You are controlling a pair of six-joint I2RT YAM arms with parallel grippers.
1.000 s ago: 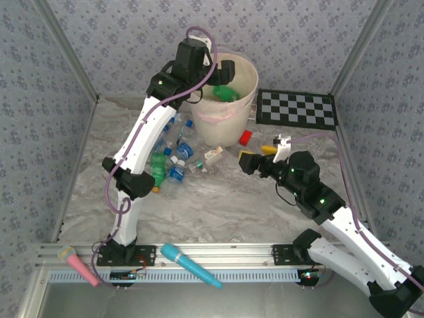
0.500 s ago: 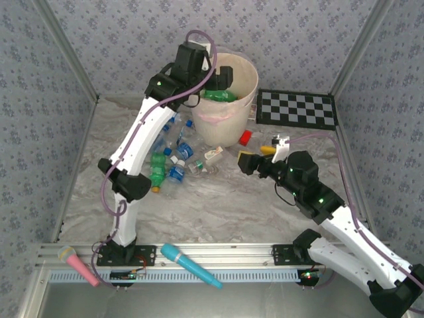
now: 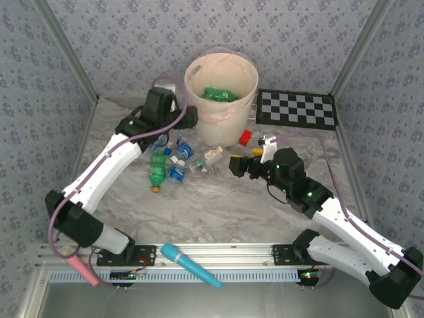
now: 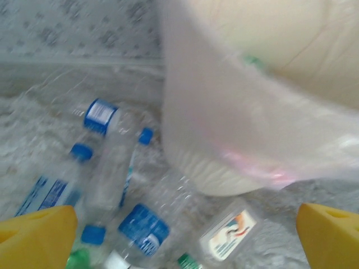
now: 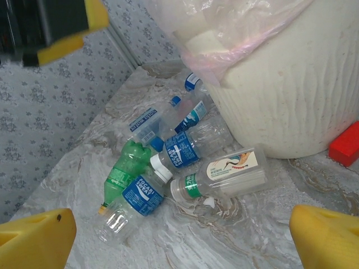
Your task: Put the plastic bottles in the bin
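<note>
Several plastic bottles lie in a pile on the table left of the bin. A green bottle lies inside the bin. My left gripper is open beside the bin's left wall, above the pile. In the left wrist view, clear blue-labelled bottles lie blurred below the open left gripper, with the bin wall close. My right gripper is open, right of the pile. The right wrist view shows a green bottle, blue-labelled bottles and a clear flat bottle ahead of the right gripper.
A small red block sits at the bin's right foot, with a checkerboard behind it. A pink wand and a blue wand lie on the front rail. Patterned walls close in both sides.
My left arm has drawn back from over the bin and dropped to its left side, leaving the green bottle inside. The right gripper has shifted a little to the left.
</note>
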